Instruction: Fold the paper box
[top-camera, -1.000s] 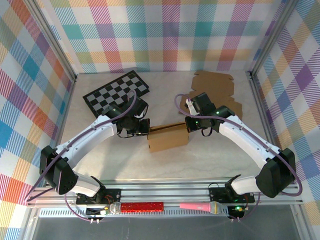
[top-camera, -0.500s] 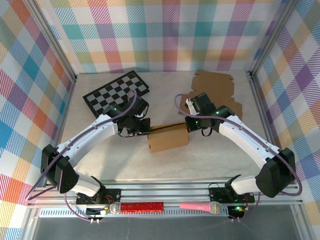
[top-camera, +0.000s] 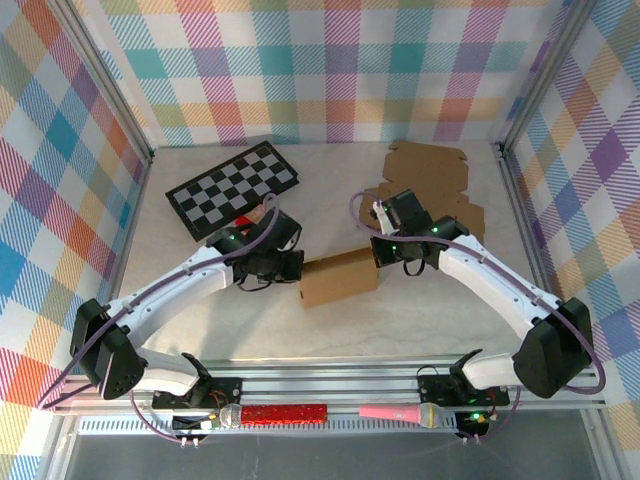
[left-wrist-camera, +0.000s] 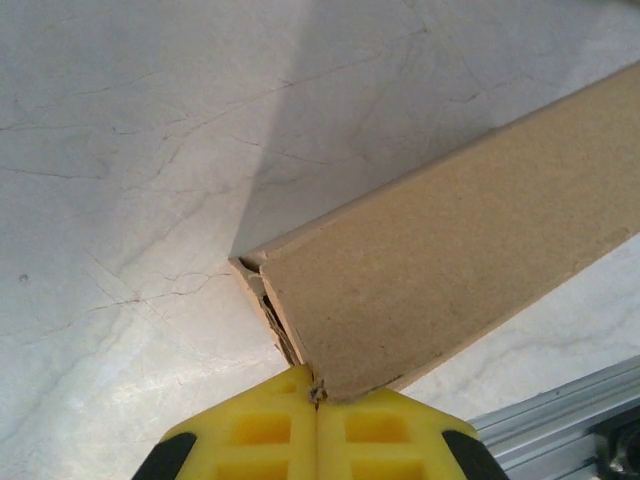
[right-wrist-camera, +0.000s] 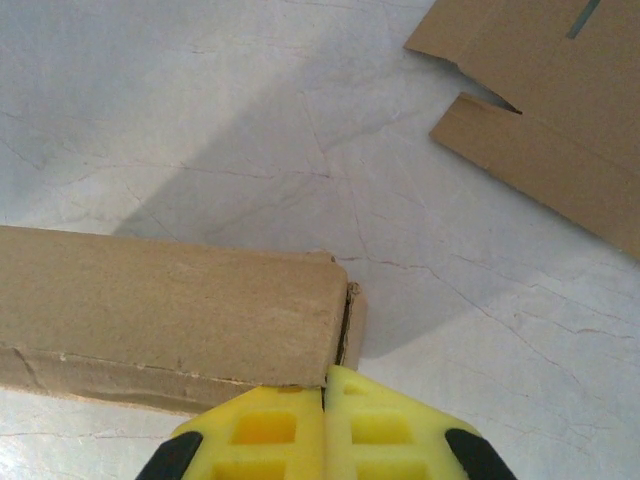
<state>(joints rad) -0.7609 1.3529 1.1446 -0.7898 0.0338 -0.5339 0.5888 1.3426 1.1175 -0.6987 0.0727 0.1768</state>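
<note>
The brown paper box (top-camera: 340, 277) lies folded up in the middle of the table, long side left to right. My left gripper (top-camera: 291, 268) is shut, its yellow tips pushed against the box's left end. In the left wrist view the tips (left-wrist-camera: 317, 395) touch the box's (left-wrist-camera: 450, 250) lower corner, where layered flap edges show. My right gripper (top-camera: 381, 257) is shut as well and rests against the right end. In the right wrist view its tips (right-wrist-camera: 326, 385) meet the box (right-wrist-camera: 170, 300) at a corner, next to a narrow gap beside the end flap.
A black-and-white chessboard (top-camera: 235, 187) lies at the back left. Flat cardboard blanks (top-camera: 430, 175) lie at the back right, close behind the right arm, and appear in the right wrist view (right-wrist-camera: 545, 90). A red stick (top-camera: 285, 412) and pink microphone (top-camera: 400, 412) lie on the front rail.
My left gripper has slid a little toward the front and right along the box's left end. The dark opening along the box's back top edge has closed. The right arm has barely moved.
</note>
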